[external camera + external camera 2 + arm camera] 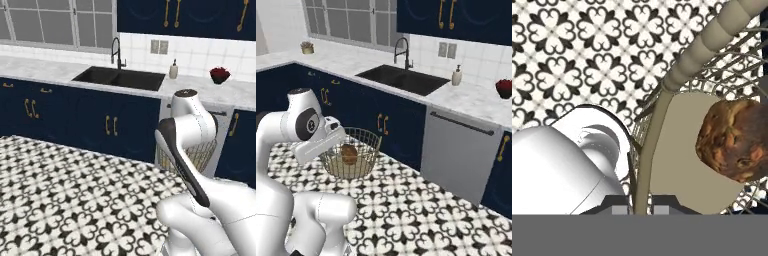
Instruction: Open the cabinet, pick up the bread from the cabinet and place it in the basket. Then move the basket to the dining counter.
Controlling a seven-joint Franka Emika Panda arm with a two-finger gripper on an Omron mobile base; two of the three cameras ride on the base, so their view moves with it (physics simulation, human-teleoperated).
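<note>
A: Where is the basket (351, 154)?

B: Up in the air over the patterned floor (421, 215), in front of the navy drawers (383, 127) below the sink (403, 80). The gripper (637, 202) is clamped narrow on its rim; in the hand view the two dark tips sit on either side of the tan rim wire.

A: And the bread (734, 137)?

B: Inside the basket, lying on the flat tan bottom toward the side away from the gripped rim. In the right base view it shows through the mesh as a brown lump near the middle.

A: How much room is around it?

B: Open tiled floor spreads to the right and toward the camera. The drawer fronts stand behind the basket, near but apart from it. The dishwasher (461, 150) stands well off to the right. The robot's own forearm lies just beside the basket's left rim.

A: What can't you make out?

B: In the left base view the arm covers most of the basket; some mesh peeks past the elbow. The hand view cuts off the basket's far rim and the bread's right edge. The cabinet (456, 17) is cropped at the top, but I can see the lower door panels and brass handles and can tell that the doors stand closed.

A: Orientation?

B: The basket hangs roughly level, mouth up. The bread is a rounded lump; in the hand view it runs slightly longer up-and-down the frame, and I cannot tell any clearer long axis.
</note>
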